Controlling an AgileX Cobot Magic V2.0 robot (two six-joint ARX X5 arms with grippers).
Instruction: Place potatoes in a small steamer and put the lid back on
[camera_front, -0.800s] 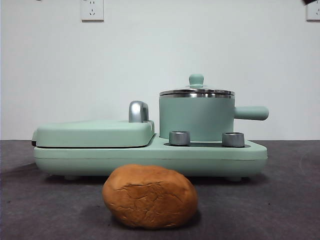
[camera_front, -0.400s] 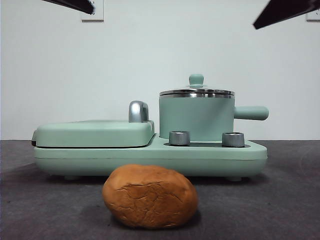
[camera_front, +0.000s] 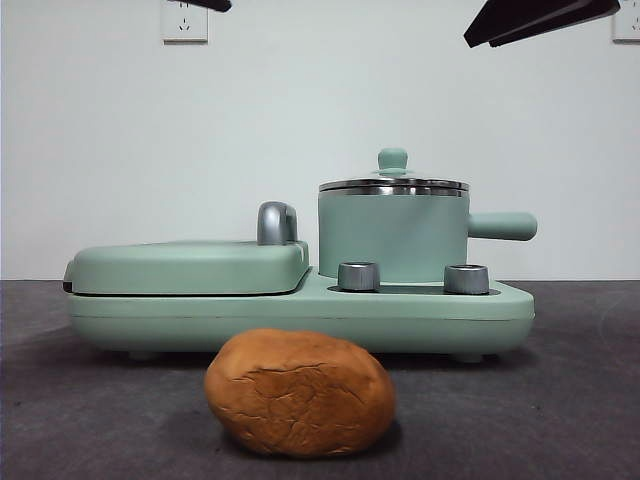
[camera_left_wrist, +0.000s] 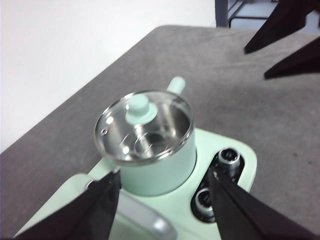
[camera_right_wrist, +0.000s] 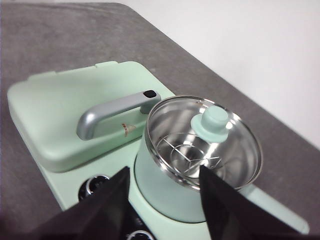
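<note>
1. The left gripper (camera_left_wrist: 162, 182) hangs above the appliance with its two black jaws spread wide and nothing between them; its wrist view looks down on the pot top framed between the jaws.

2. The right gripper (camera_right_wrist: 165, 182) is likewise spread apart and empty, poised high over the same pot from the other side. In the front view both arms show only as dark tips at the top corners.

3. Below them, the round glass lid with a steel rim and mint-green knob (camera_left_wrist: 139, 107) sits closed on the small mint-green cylindrical steamer pot with a stubby side handle (camera_front: 393, 238). A wire rack shows through the glass.

4. The pot stands on a mint-green base beside the flat green hinged grill plate with a chrome handle (camera_right_wrist: 116, 111), behind two steel dials (camera_front: 359, 276).

5. The orange-brown oval potato with cracked skin (camera_front: 300, 392) lies on the dark table, in front of the base and well apart from the pot.

6. Risks, as I judge them:
   - The knob is small and smooth; an off-centre pinch could let the lid slip and drop onto the base.
   - Both arms converging on one pot may collide.
   - The potato looks nearly as wide as the pot; a tilted release could leave it wedged on the rim, so the lid cannot seat.
</note>
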